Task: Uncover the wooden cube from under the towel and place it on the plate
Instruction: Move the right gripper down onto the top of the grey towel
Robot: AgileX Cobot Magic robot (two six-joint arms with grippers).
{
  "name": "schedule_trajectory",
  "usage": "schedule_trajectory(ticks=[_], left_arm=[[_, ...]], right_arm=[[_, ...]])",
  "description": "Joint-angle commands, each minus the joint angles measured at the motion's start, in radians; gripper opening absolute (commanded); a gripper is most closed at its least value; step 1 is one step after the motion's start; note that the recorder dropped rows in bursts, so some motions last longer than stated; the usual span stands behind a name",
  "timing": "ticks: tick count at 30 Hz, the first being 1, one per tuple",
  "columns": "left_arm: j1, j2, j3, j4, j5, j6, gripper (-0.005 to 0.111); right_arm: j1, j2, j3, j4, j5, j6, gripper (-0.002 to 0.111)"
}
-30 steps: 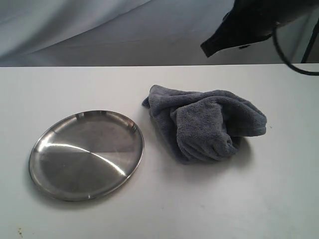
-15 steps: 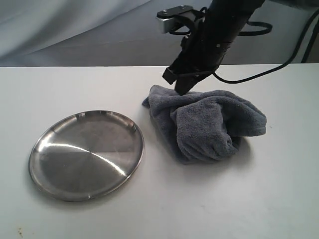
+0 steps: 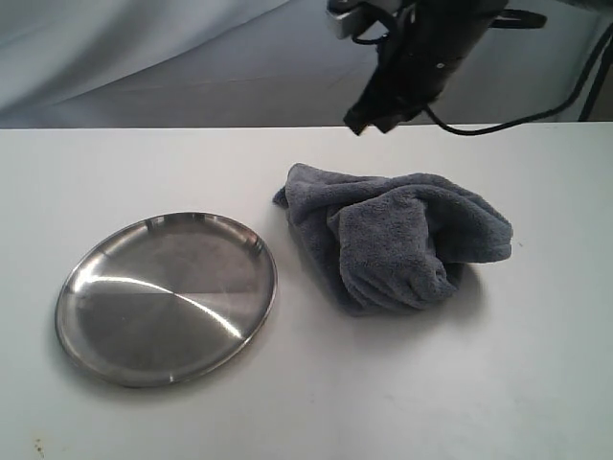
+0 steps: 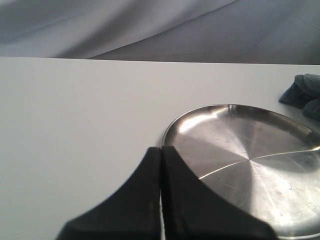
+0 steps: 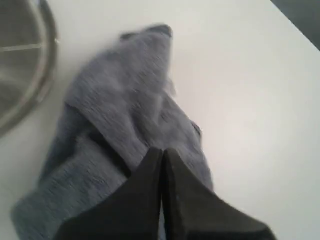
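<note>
The blue-grey towel lies bunched on the white table, right of centre. The wooden cube is hidden; no part of it shows. To the towel's left sits the shiny steel plate, empty. My right gripper hangs in the air above the towel's far left corner, fingers shut with nothing between them. In the right wrist view the towel lies below my shut right gripper, blurred. My left gripper is shut and empty, held in the air short of the plate. It does not show in the exterior view.
A grey draped backdrop hangs behind the table's far edge. Black cables trail from the right arm at the upper right. White table surface stretches in front of the towel and plate.
The right arm swung in from the upper right, dipped down to the towel's far left corner, and has now risen up and slightly right. Towel and plate have not moved.
</note>
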Motion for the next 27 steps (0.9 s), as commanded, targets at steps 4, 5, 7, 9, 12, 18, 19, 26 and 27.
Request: schedule_trajectory(ticks=[4,5,7,9,12,18,19,26,27], left_arm=[[0.001,-0.003,0.005,0.0,-0.01,0.001,0.0],[0.001,-0.003,0.005,0.0,-0.01,0.001,0.0],[0.001,-0.003,0.005,0.0,-0.01,0.001,0.0],[0.001,-0.003,0.005,0.0,-0.01,0.001,0.0],[0.001,-0.003,0.005,0.0,-0.01,0.001,0.0],[0.001,-0.003,0.005,0.0,-0.01,0.001,0.0],[0.001,-0.003,0.005,0.0,-0.01,0.001,0.0],[0.001,-0.003,0.005,0.0,-0.01,0.001,0.0],[0.001,-0.003,0.005,0.0,-0.01,0.001,0.0]], right_arm=[[-0.062,-0.031,0.043,0.051,0.19,-0.057,0.0],[-0.062,-0.041,0.067,0.082,0.19,-0.077,0.0],[-0.058,-0.056,0.107,0.144,0.19,-0.119,0.0],[-0.058,-0.063,0.151,0.226,0.19,-0.167,0.0],[-0.058,-0.066,0.206,0.315,0.19,-0.229,0.0],[-0.058,-0.064,0.247,0.487,0.19,-0.302,0.0],[-0.058,-0.064,0.247,0.519,0.19,-0.314,0.0],[-0.058,-0.064,0.247,0.788,0.19,-0.514,0.0],[-0.058,-0.064,0.247,0.792,0.19,-0.546,0.0]])
